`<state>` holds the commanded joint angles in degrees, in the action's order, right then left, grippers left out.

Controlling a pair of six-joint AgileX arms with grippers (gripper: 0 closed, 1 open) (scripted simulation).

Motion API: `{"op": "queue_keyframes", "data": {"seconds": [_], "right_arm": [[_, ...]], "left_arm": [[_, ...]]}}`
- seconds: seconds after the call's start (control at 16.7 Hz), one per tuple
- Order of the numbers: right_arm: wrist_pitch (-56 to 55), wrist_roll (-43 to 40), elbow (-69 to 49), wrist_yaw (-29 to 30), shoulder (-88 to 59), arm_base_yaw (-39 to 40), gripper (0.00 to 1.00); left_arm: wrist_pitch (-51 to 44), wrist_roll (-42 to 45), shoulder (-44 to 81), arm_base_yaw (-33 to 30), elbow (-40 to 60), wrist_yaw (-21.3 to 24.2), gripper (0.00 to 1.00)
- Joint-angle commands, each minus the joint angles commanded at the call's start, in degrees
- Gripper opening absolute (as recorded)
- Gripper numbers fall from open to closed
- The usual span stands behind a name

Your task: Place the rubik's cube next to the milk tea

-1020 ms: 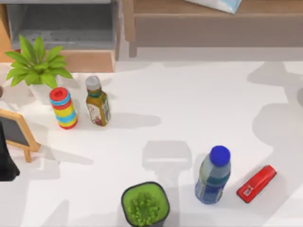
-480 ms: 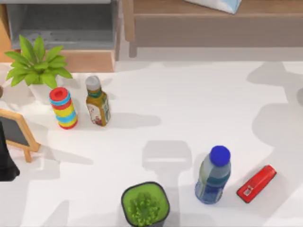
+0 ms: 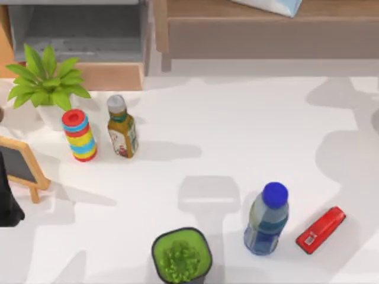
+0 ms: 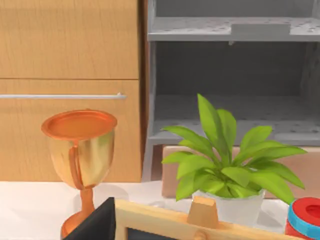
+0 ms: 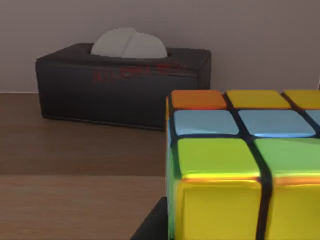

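Observation:
The rubik's cube [image 5: 240,165] looms close in the right wrist view, showing orange, blue, green and yellow squares on a black grid. My right gripper [image 5: 235,225] is shut on it, with a dark finger [image 5: 150,226] against its side. The milk tea [image 3: 122,128], a brown bottle with a grey cap, stands upright at the table's back left in the top view. My left gripper [image 3: 8,204] is parked at the table's left edge.
A striped ring stack [image 3: 79,135] and a leafy plant [image 3: 46,81] stand left of the milk tea. A small chalkboard [image 3: 21,167] is at the left edge. A green potted plant [image 3: 181,255], a blue-capped bottle [image 3: 267,220] and a red stapler [image 3: 320,229] line the front. A tissue box [image 5: 122,85] sits behind the cube.
Nothing on the table has moved. The shadows at the table's right side have shifted slightly.

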<state>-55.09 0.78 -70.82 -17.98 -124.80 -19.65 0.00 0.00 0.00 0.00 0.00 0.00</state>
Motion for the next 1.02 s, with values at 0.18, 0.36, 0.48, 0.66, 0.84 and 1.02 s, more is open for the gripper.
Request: {"op": "queue_keyframes", "data": {"seconds": [0.18,0.36,0.48,0.66,0.84,1.02], "right_arm": [[-1.5,-0.4,1.4,-1.8,3.6,-1.3,0.0],[0.1,-0.4,1.0,-1.4,3.3,-1.6,0.0],[1.8,0.0,-0.4,0.1,1.3,-0.4,0.0],[2.3,0.1,-1.0,0.6,0.5,0.1,0.0],[2.2,0.2,-0.8,0.5,0.6,-0.1,0.0],[5.7,-1.4,-1.7,2.0,2.6,0.7,0.0]], "left_arm": [[0.0,0.0,0.0,0.0,0.0,0.0,1.0],[0.0,0.0,0.0,0.0,0.0,0.0,1.0],[0.0,0.0,0.0,0.0,0.0,0.0,1.0],[0.0,0.0,0.0,0.0,0.0,0.0,1.0],[0.0,0.0,0.0,0.0,0.0,0.0,1.0],[0.0,0.0,0.0,0.0,0.0,0.0,1.0]]}}
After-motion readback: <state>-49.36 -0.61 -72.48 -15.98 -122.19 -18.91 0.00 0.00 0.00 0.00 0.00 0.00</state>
